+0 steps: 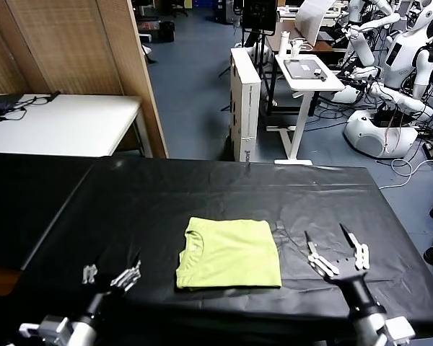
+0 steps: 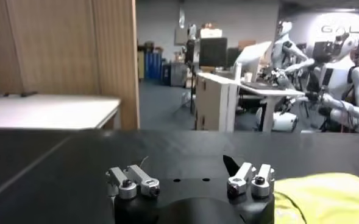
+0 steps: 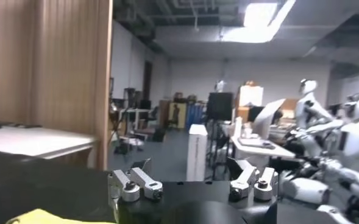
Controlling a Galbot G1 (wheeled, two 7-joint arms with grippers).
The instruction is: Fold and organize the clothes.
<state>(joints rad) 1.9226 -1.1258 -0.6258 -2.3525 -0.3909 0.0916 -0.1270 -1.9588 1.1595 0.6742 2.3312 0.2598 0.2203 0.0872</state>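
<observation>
Black table, lab bkgd, robots

We are looking down at a table with a folded T-shirt lying on it, near the front edge and about midway across. Our left gripper is hovering to the left of the T-shirt, well apart from it, fingers spread. Our right gripper is hovering just to the right of the T-shirt, fingers also spread, holding nothing.
</observation>
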